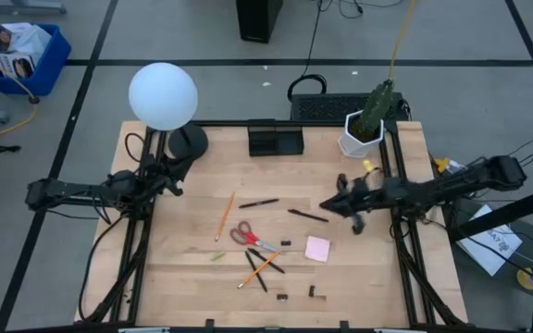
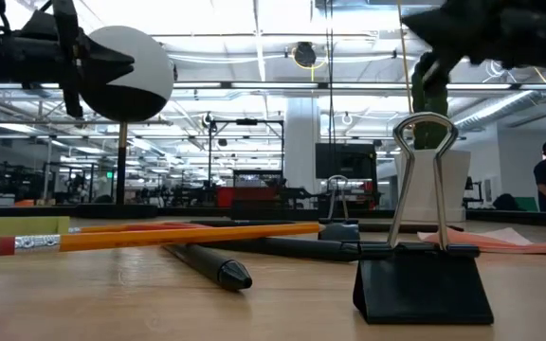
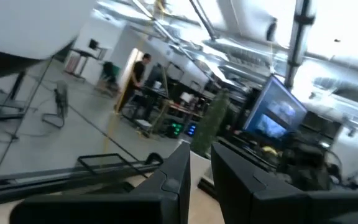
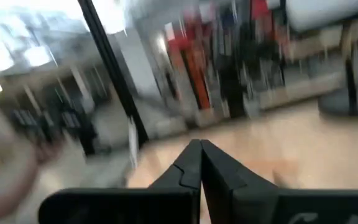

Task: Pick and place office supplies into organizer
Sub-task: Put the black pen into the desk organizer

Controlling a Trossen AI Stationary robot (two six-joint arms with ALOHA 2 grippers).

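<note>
Two pencils [image 1: 225, 217], one scissors [image 1: 251, 237], one sticky pad [image 1: 317, 248] lie loose; right gripper [image 1: 329, 205] pressed together.

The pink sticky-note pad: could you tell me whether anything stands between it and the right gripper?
Nothing visible does. The right gripper hangs just beyond the sticky-note pad, with bare table between them; the nearest black pen lies off to the side.

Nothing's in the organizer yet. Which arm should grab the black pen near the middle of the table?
Right, probably. The right gripper hovers over the table just beside the black pen, fingers shut in its wrist view. The left gripper sits back by the lamp base, farther off. The organizer looks empty.
</note>
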